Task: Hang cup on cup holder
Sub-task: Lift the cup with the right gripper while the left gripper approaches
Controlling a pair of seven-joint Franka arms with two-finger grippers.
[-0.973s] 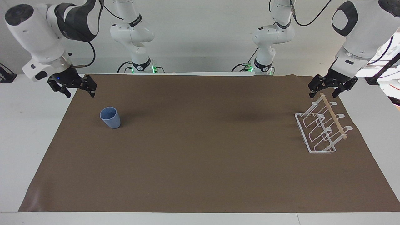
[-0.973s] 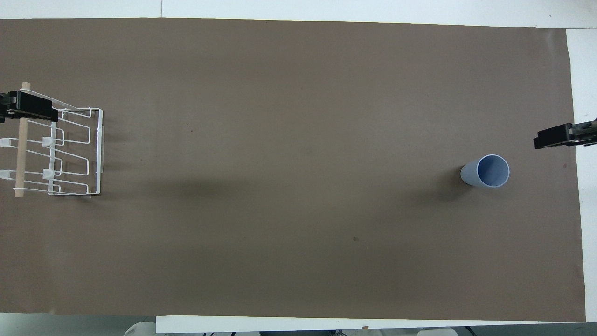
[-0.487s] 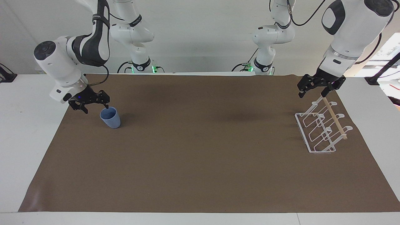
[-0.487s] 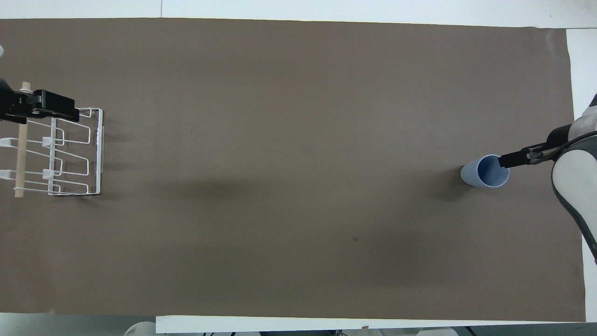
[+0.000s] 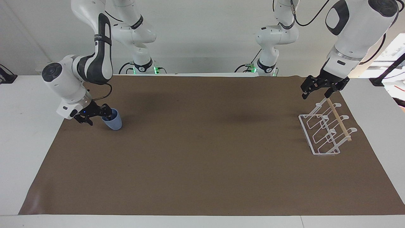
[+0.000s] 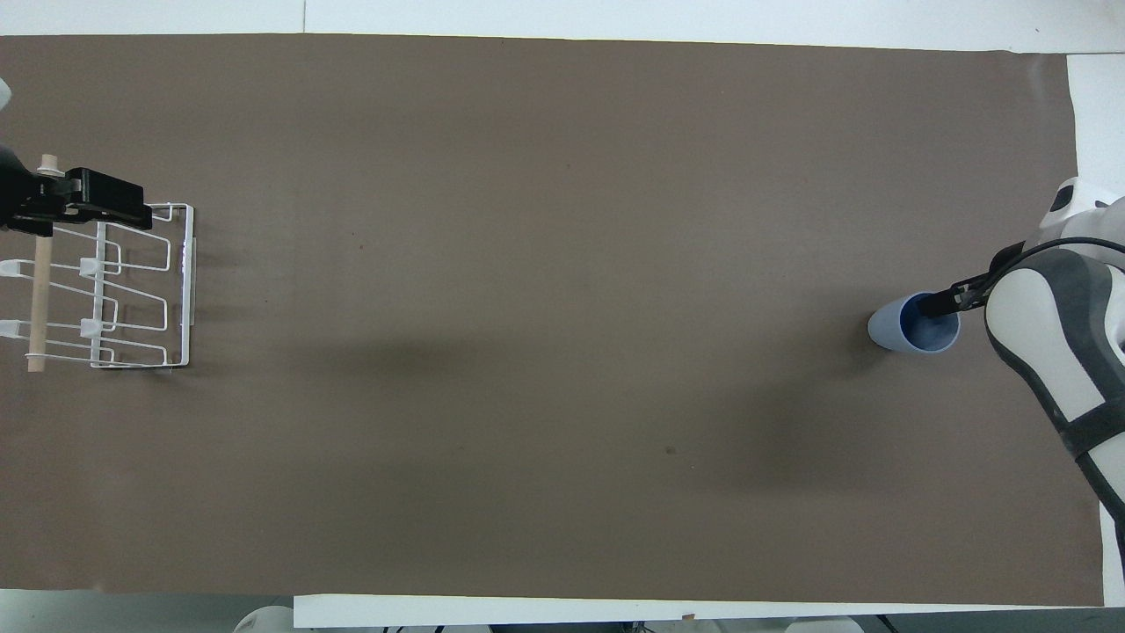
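The light-blue cup point(image 5: 114, 123) point(image 6: 905, 330) stands upright on the brown mat toward the right arm's end of the table. My right gripper point(image 5: 98, 117) point(image 6: 954, 301) is down at its rim, open, with one finger inside the cup's mouth and the other outside its wall. The white wire cup holder point(image 5: 306, 135) point(image 6: 187, 290), with its wooden dowel point(image 5: 338, 118) point(image 6: 38, 299), sits at the left arm's end. My left gripper point(image 5: 319, 91) point(image 6: 70, 198) hangs open over the holder's end nearest the robots, holding nothing.
A brown mat point(image 5: 202, 158) covers most of the white table. Between cup and holder the mat lies bare. The right arm's forearm point(image 6: 1055, 352) reaches over the mat's edge beside the cup.
The right gripper came down from beside the mat's corner to the cup and set one finger into its mouth, and its fingers have drawn slightly closer. The left gripper shifted slightly over the holder's end.
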